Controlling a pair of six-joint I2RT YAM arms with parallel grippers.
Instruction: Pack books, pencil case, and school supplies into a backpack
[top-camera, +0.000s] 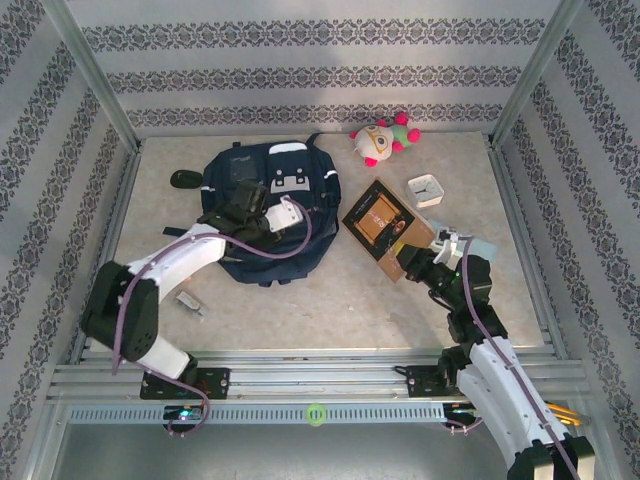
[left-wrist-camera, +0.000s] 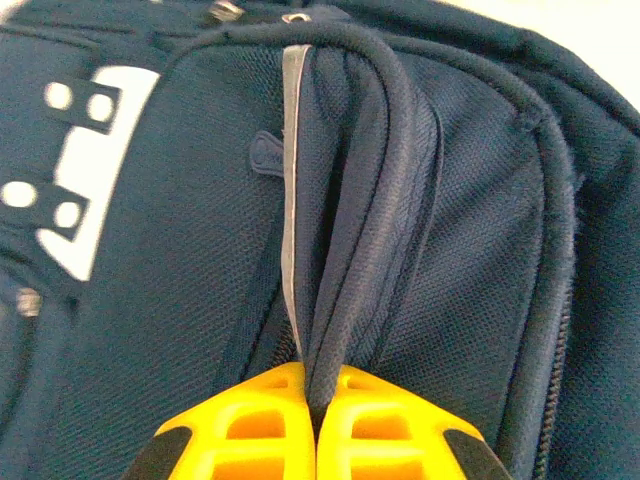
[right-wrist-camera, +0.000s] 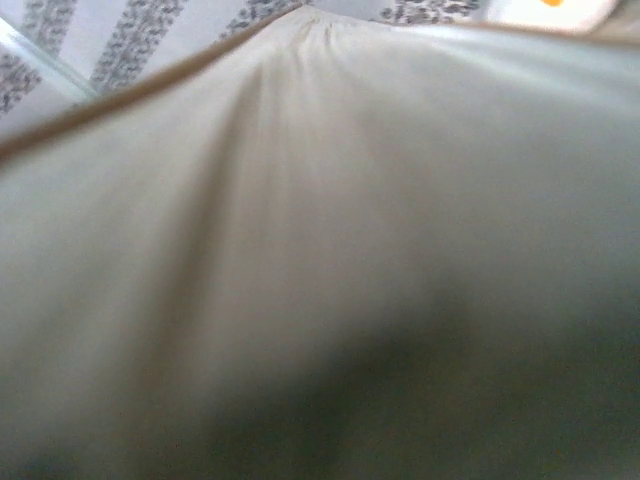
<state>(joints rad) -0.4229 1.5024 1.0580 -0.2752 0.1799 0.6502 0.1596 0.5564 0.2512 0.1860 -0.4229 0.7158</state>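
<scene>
The navy backpack (top-camera: 262, 215) lies flat at the left middle of the table. My left gripper (top-camera: 248, 203) rests on top of it, and in the left wrist view its yellow fingers (left-wrist-camera: 250, 425) are shut on a raised fold of the backpack's fabric (left-wrist-camera: 340, 200) beside a thin white stripe. The brown book (top-camera: 383, 226) with its orange-red panel sits tilted to the right of the backpack. My right gripper (top-camera: 413, 262) holds its near corner. A blurred pale surface of the book (right-wrist-camera: 320, 200) hides that gripper's fingers in the right wrist view. A pale mint corner of the pencil case (top-camera: 478, 245) peeks out behind the right arm.
A plush toy (top-camera: 381, 140) and a square white clock (top-camera: 427, 188) sit at the back right. A black oval object (top-camera: 183, 179) lies left of the backpack. A small grey item (top-camera: 190, 302) rests near the left arm. Metal frame rails edge the table.
</scene>
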